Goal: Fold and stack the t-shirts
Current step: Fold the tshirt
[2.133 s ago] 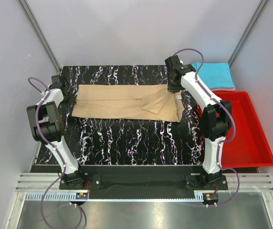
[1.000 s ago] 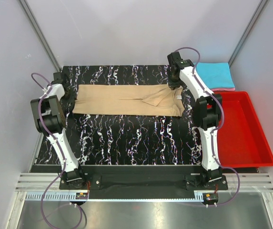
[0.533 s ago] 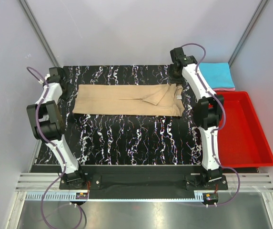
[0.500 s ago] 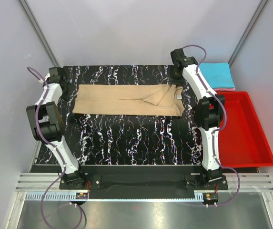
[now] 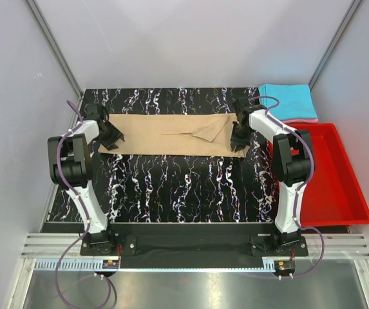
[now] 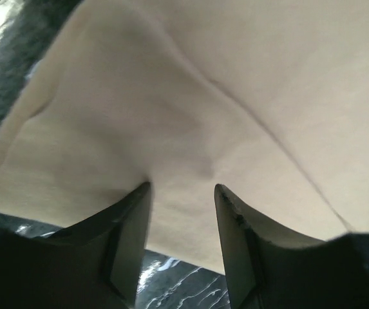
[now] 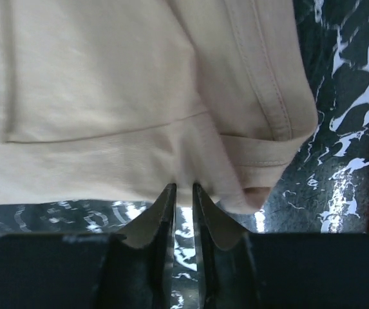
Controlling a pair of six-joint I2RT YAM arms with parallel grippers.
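On the near half of the counter (image 5: 171,193), toward 6 o'clock, we see only the dark marbled surface. Farther in, the left end effector (image 5: 110,137) stands at about 10 o'clock, on the near left corner of the tan t-shirt (image 5: 171,132). Its fingers (image 6: 131,232) are apart, and the edge of the cloth lies between them, not yet pinched. The right end effector (image 5: 238,138) stands at about 2 o'clock, on the near right corner of the same shirt. Its fingers (image 7: 161,215) are drawn almost together at the hem, and as far as we can judge they do not pinch it yet. The tan t-shirt lies flat as a long band across the far half of the counter, from 10 to 2 o'clock, with a sleeve turned in near its right end. We judge that the step in hand is the taking of the near edge at both ends, for one more fold of this shirt. The next move calls for both pairs of fingers to close on the hem. After that both arms should lift at the same height and pace, so that the band does not twist or sag. At 3 o'clock, just beside the counter, lies the red bin (image 5: 358,207), and we see nothing inside it. Farthest, at about 1 o'clock, the folded cyan t-shirt (image 5: 287,101) rests on the pink t-shirt (image 5: 303,120), of which only a thin edge shows. Both lie outside the bin.
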